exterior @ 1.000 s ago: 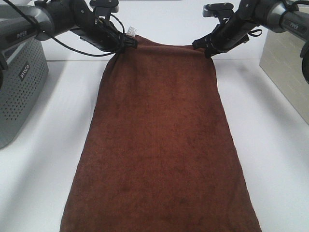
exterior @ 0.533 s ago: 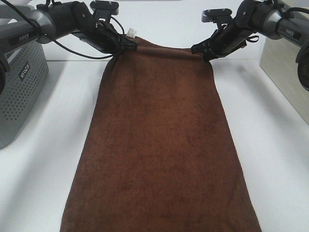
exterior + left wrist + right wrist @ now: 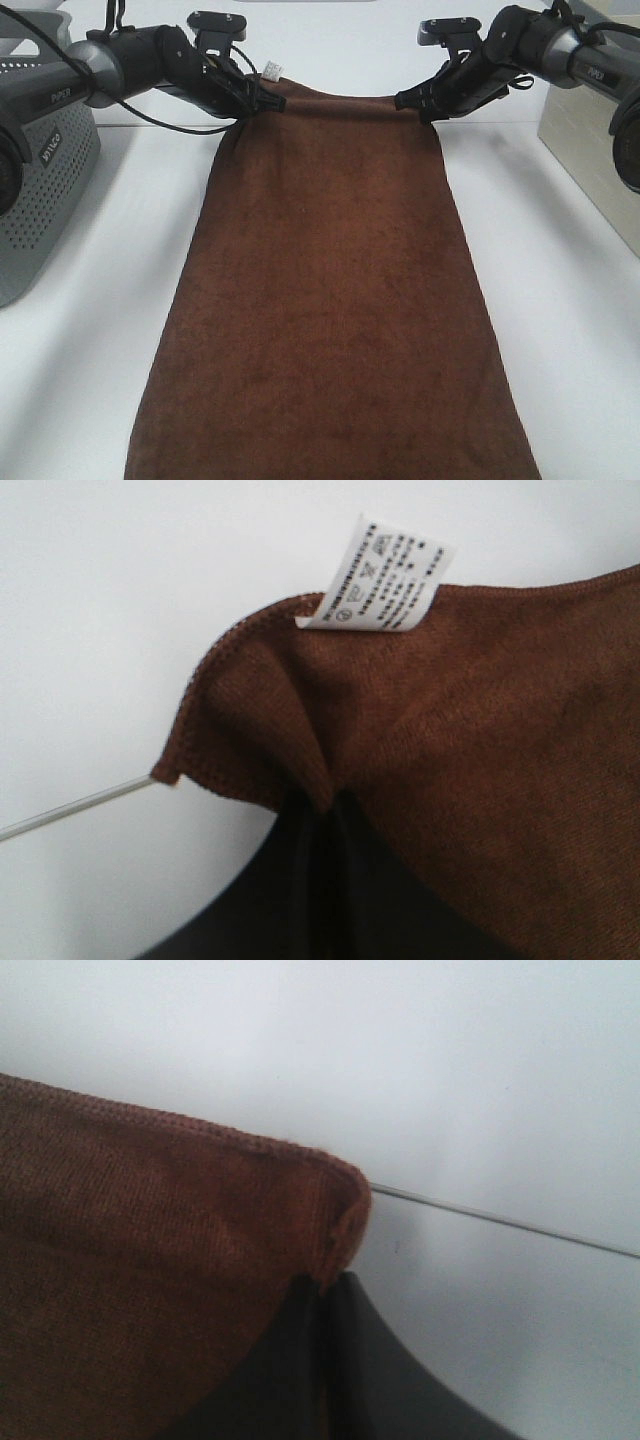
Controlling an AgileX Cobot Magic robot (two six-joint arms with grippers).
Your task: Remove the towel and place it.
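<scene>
The dark brown towel (image 3: 335, 300) is stretched between both grippers, its far edge lifted and the rest running toward the near edge of the exterior view. My left gripper (image 3: 268, 100) is shut on the far left corner, beside the small white tag (image 3: 272, 69). In the left wrist view the tag (image 3: 380, 575) stands above the pinched cloth (image 3: 470, 740), with the gripper (image 3: 322, 815) clamped on it. My right gripper (image 3: 412, 100) is shut on the far right corner. The right wrist view shows the hemmed corner (image 3: 335, 1200) held in that gripper (image 3: 322, 1290).
A grey perforated box (image 3: 40, 190) stands at the left. A beige box (image 3: 595, 150) stands at the right. The white table (image 3: 580, 330) lies under the towel, with a white wall behind it.
Both arms have dipped slightly with the towel's corners; the held edge sits a little lower. Both grips stay shut.
</scene>
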